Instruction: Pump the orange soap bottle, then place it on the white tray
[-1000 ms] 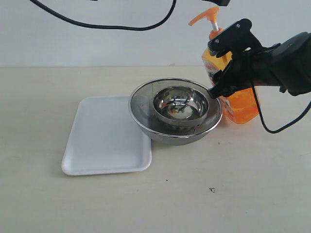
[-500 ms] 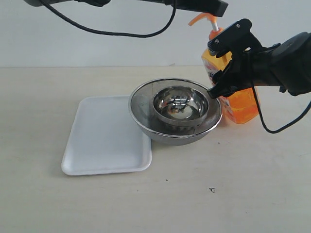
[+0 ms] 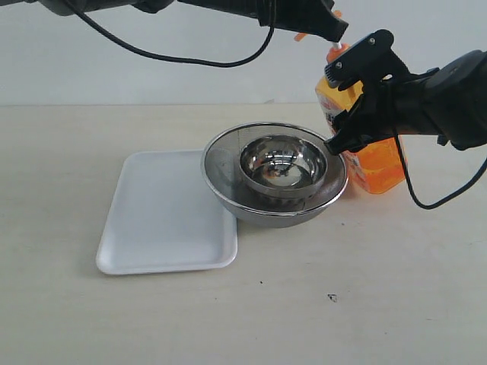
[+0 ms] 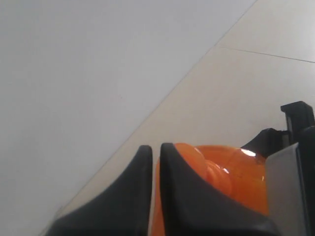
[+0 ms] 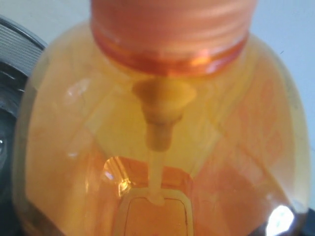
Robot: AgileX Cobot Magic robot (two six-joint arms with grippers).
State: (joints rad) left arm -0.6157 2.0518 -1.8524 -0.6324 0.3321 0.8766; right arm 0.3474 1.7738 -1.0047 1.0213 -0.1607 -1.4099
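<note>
Steel bowls (image 3: 228, 190) between white tray (image 3: 163, 217) and orange soap bottle (image 3: 377, 163), right gripper (image 3: 332, 108) seemingly clamping bottle, left gripper (image 4: 156, 150) closed above its pump (image 4: 211, 172).

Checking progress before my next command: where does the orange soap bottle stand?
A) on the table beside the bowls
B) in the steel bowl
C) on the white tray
A: the orange soap bottle stands on the table beside the steel bowls, off the white tray.

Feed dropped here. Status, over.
Right pincer clamped on orange soap bottle. Left pincer shut over pump head. Steel bowls sit between bottle and white tray.
</note>
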